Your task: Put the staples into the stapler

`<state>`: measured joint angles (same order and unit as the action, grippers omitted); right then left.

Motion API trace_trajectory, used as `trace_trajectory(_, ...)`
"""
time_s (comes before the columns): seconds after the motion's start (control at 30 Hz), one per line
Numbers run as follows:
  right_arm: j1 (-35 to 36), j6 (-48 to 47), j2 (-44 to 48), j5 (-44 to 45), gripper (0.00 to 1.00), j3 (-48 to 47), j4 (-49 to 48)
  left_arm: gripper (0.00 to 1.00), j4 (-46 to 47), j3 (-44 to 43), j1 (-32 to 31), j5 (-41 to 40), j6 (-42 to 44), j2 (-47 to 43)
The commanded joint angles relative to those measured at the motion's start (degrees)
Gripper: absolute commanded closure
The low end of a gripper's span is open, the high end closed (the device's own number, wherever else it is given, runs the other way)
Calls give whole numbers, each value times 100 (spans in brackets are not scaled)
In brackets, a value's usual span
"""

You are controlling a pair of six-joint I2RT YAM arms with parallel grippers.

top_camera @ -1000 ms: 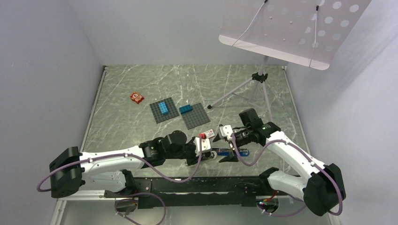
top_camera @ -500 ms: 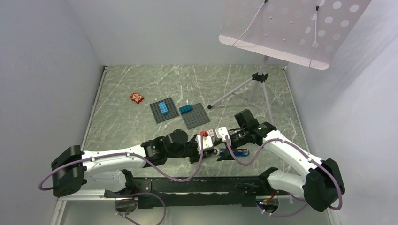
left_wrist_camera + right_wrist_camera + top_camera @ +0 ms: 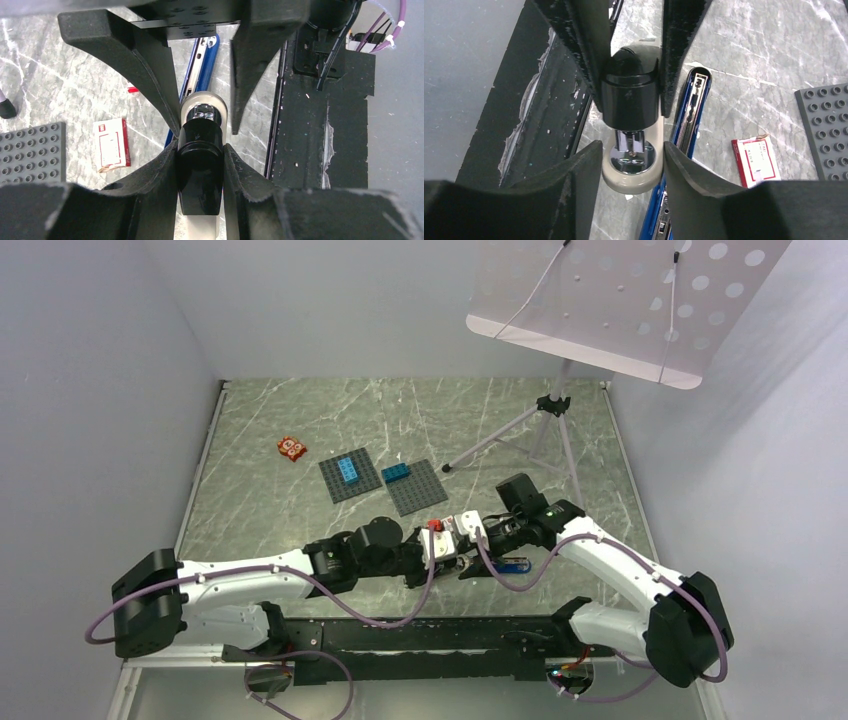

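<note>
Left pincer point(image 3: 200, 150) is clenched on the stapler point(image 3: 629, 95), fingers pressed to both sides of the black upper body. Right pincer point(image 3: 632, 152) comes in from the opposite end and straddles the cream nose with the chrome anvil. Its fingers sit tight to the base on both sides, but I can't tell if it's actually clamped or just off it. Both pincers meet near the front edge of the table point(image 3: 280, 410), mid-width, next to the black rig rail. The stapler is lifted off the table. The staples box point(image 3: 756, 160), white with red print, lies flat on the table, not gripped by either pincer. It's between a blue bar with a metal channel point(image 3: 691, 110) and the corner of a grey studded baseplate point(image 3: 824, 130), and apart from the stapler. The blue bar lies alongside the stapler, just beside it. Further back there are two grey baseplates, each with a blue brick point(image 3: 348, 469), and an orange-red tile point(image 3: 292, 448) to their left. A tripod stand point(image 3: 540, 430) sits back right.
</note>
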<state>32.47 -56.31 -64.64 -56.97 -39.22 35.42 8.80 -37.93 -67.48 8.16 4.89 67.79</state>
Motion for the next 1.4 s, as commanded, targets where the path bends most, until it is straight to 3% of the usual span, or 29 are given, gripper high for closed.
trace_trajectory(0.0,91,12,-35,-66,53,-179,-84,100,623,-327,-28,-43,-7,-28)
trace_trajectory(0.13,96,3,-24,101,73,-213,6,100,681,-205,-33,-147,-33,-171)
trace_trajectory(0.33,73,-433,25,958,85,-240,684,100,1158,762,91,-413,-137,-1200)
trace_trajectory(0.6,-191,-891,58,2397,88,205,1294,100,2514,2681,643,-750,-1133,-2712)
trace_trajectory(0.83,-234,-969,-119,2928,89,415,1580,100,2582,3652,649,-1841,-1943,-3415)
trace_trajectory(1.13,-222,-1075,-538,3275,89,248,1810,97,767,3674,638,-2986,-2988,-3826)
trace_trajectory(1.37,-8,-1025,-1005,3122,89,251,1688,90,-1016,3370,649,-3967,-4544,-3666)
